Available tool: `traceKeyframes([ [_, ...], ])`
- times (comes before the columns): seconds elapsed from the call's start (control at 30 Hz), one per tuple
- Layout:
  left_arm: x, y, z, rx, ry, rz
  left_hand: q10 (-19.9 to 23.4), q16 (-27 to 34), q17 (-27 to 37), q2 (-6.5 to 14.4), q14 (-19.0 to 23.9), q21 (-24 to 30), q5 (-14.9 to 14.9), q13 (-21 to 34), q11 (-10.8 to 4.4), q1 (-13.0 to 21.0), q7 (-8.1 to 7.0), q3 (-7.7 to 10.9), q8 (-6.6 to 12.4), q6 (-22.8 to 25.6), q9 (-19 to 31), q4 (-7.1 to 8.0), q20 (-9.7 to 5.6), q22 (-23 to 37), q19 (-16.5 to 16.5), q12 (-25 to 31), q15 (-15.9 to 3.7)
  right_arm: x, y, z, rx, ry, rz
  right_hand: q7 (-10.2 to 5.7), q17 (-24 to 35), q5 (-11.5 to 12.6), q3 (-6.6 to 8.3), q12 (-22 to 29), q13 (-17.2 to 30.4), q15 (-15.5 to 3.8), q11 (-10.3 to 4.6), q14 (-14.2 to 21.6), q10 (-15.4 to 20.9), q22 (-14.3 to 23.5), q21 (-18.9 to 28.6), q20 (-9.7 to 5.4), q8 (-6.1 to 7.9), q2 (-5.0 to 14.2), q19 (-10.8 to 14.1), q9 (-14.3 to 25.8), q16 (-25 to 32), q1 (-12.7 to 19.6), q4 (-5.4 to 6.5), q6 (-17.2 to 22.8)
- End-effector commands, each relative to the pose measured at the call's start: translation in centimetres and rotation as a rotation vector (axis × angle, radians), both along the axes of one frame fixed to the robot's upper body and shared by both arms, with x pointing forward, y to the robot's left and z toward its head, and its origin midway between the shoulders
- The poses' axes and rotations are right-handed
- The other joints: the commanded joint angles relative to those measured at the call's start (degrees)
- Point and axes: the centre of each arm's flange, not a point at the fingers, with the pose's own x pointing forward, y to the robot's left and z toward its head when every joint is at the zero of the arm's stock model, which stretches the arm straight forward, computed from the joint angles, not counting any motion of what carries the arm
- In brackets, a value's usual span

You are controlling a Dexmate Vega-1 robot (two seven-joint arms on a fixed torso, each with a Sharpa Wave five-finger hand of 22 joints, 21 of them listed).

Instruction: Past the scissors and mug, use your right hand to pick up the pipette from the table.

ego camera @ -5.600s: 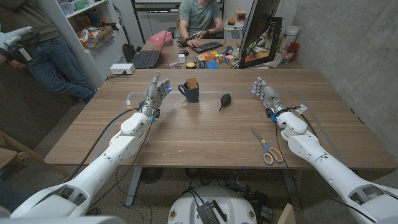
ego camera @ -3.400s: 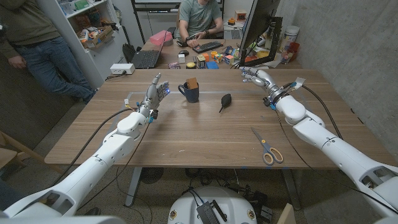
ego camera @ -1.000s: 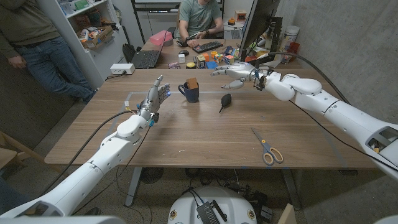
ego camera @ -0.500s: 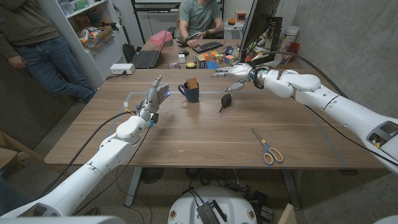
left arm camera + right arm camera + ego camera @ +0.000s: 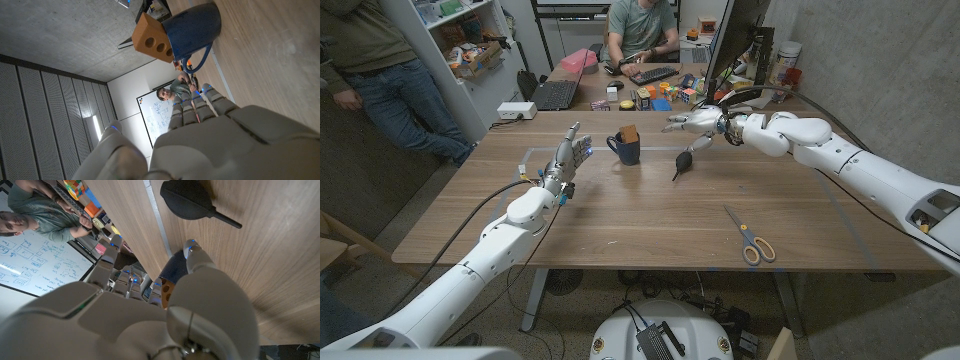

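Pipette (image 5: 681,162), a black bulb with a thin stem, lies on the table (image 5: 650,225) right of the mug (image 5: 626,149), untouched. Compared with half a second ago, the right hand (image 5: 698,121) has dropped lower, just beyond it, fingers apart and empty. Scissors (image 5: 750,237) lie nearer, unmoved; the left hand (image 5: 570,155) stays upright, fingers together.

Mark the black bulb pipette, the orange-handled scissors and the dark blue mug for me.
black bulb pipette (image 5: 682,160), head view, on its bulb
orange-handled scissors (image 5: 756,250), head view, on a handle
dark blue mug (image 5: 628,151), head view, on its wall
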Motion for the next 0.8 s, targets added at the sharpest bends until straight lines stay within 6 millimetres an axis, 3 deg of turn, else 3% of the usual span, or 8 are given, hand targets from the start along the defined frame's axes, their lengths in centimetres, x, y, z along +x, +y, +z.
traceKeyframes([
  [0.03,0.2,-0.3,0.0,0.002,0.004,0.0,0.48,0.49,0.08,0.26,0.55,0.43,0.2,0.23,0.09,0.37,-0.21,-0.24,0.29,0.47,0.12,0.04,0.55,0.16,0.09,0.36,0.06,0.8,0.0,-0.8,-0.048,-0.004,-0.028,-0.05,0.32,-0.15,0.24,0.36,0.23,0.06,0.08,-0.21,-0.26,0.15,-0.47,0.24,0.49,-0.38,0.05,0.06,0.18,0.08,0.38,0.09],
  [0.2,0.2,-0.3,0.0,0.001,0.006,0.004,0.44,0.48,0.08,0.29,0.54,0.43,0.22,0.23,0.02,0.37,-0.23,-0.31,0.29,0.51,0.12,0.03,0.58,0.16,0.08,0.34,0.03,1.2,0.4,-1.1,-0.054,-0.014,-0.021,-0.09,0.33,-0.16,0.38,0.49,0.26,0.25,-0.01,-1.06,-0.54,0.19,-1.17,0.82,0.5,-0.28,-0.84,0.06,0.01,0.06,0.48,0.0],
  [0.3,0.3,-0.3,0.0,0.003,0.011,0.007,0.44,0.48,0.08,0.3,0.55,0.44,0.24,0.23,0.0,0.38,-0.19,-0.35,0.28,0.5,0.12,0.03,0.6,0.17,0.1,0.33,0.02,1.5,0.7,-1.3,-0.058,-0.021,-0.023,-0.56,0.37,-0.23,0.57,0.49,0.27,0.64,-2.5,-2.99,-1.95,0.27,-2.1,1.67,0.93,-0.2,-1.18,0.05,-0.11,-0.21,0.7,0.98],
  [0.8,-0.1,0.2,-0.2,0.005,0.022,0.027,0.39,0.45,0.08,0.36,0.5,0.42,0.32,0.24,0.13,0.41,-0.18,-0.56,0.26,0.56,0.12,0.0,0.62,0.17,0.04,0.29,0.03,2.7,0.2,-1.8,-0.08,-0.01,-0.04,-0.56,0.38,-0.37,0.54,0.66,0.23,0.83,-2.71,-4.28,-2.48,0.36,-2.89,1.95,0.93,-0.33,-1.49,-0.01,-0.08,-0.81,0.97,1.33],
])
